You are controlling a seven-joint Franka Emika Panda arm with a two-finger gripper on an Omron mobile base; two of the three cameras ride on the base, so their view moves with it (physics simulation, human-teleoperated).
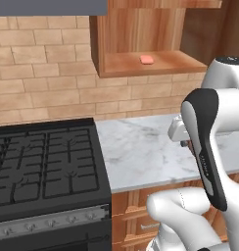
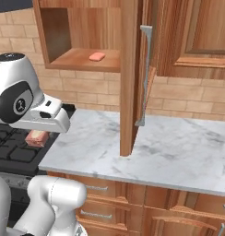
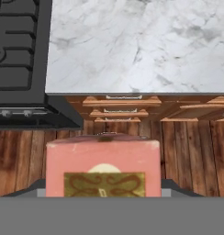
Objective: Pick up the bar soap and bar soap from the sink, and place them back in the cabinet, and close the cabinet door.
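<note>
One salmon-pink bar soap [image 1: 147,59] [image 2: 97,56] lies on the shelf of the open wooden cabinet [image 1: 141,66] [image 2: 73,60]. The cabinet door [image 2: 129,78] stands swung out, seen edge-on with its long metal handle. My gripper [image 2: 38,132] hangs below the white hand, over the floor in front of the counter, well below the cabinet. It is shut on the other bar soap [image 2: 36,138] [image 3: 102,160], a pinkish block with an olive-gold label. In the hand view the fingertips show on both sides of the bar. The sink is out of view.
A black stove [image 1: 43,162] [image 3: 17,59] sits left of the white marble counter [image 1: 141,147] [image 2: 169,152] [image 3: 141,46]. Low wooden drawers [image 3: 116,108] and a plank floor lie beneath. A second wall cabinet [image 2: 197,37] hangs right of the open door.
</note>
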